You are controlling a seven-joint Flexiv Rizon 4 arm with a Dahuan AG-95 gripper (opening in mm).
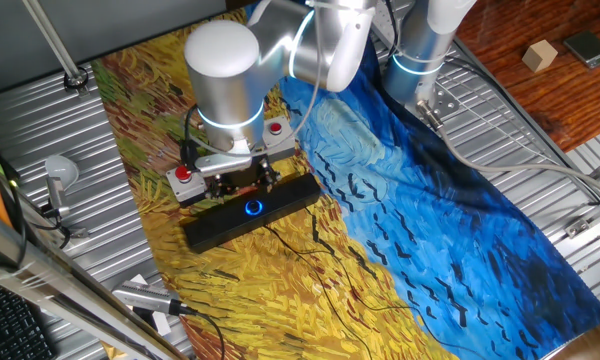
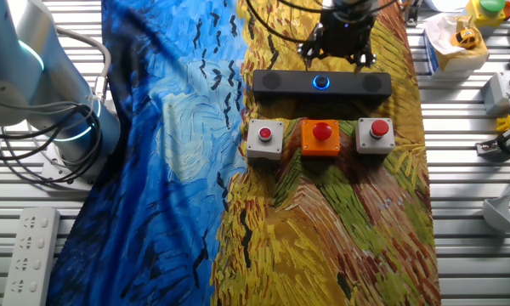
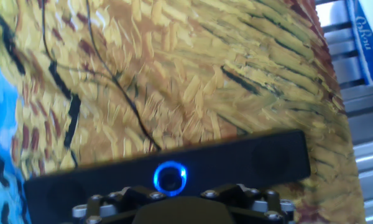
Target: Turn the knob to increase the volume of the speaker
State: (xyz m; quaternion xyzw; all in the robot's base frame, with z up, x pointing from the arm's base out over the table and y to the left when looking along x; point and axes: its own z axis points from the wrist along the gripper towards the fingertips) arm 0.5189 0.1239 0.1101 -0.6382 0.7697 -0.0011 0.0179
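The speaker is a long black bar lying on the yellow part of the painted cloth. The knob glows with a blue ring at its middle. My gripper hovers just above and behind the knob without touching it. Its jaws look spread apart and hold nothing. In the hand view only the gripper's linkage shows at the bottom edge, with the knob right in front of it.
Three red-button boxes stand in a row beside the speaker: grey, orange, grey. Two show in the first fixed view. A thin black cable runs across the cloth. A power strip lies on the metal table.
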